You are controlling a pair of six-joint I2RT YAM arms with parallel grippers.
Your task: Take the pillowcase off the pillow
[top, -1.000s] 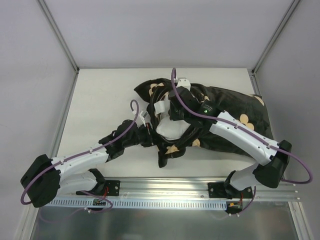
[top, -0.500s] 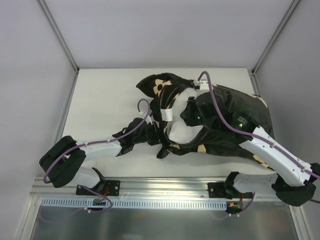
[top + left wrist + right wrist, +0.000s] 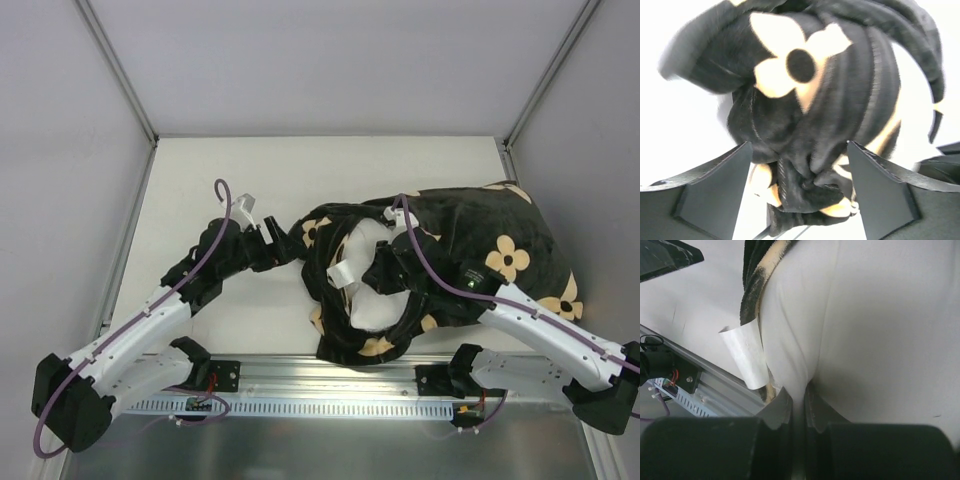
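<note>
The black pillowcase (image 3: pixel 470 240) with tan flowers lies bunched at the right of the table. Through its open mouth the white pillow (image 3: pixel 372 310) shows. My right gripper (image 3: pixel 385 275) reaches into that mouth and is shut on a fold of the pillow (image 3: pixel 880 315), pinched between the fingertips (image 3: pixel 785 402). A white tag (image 3: pixel 745 357) hangs beside the pillowcase hem (image 3: pixel 757 270). My left gripper (image 3: pixel 278 238) stands open at the pillowcase's left end. Bunched black fabric (image 3: pixel 805 125) lies between its spread fingers (image 3: pixel 720 190), unclamped.
The white table (image 3: pixel 220 180) is bounded by grey walls and metal corner posts (image 3: pixel 115 65). An aluminium rail (image 3: pixel 300 375) runs along the near edge, and the pillowcase's lower fold (image 3: pixel 350 350) reaches it.
The left gripper has opened and let go of the pillowcase, drawing back left. The right arm has dragged pillow and pillowcase right and toward the near edge.
</note>
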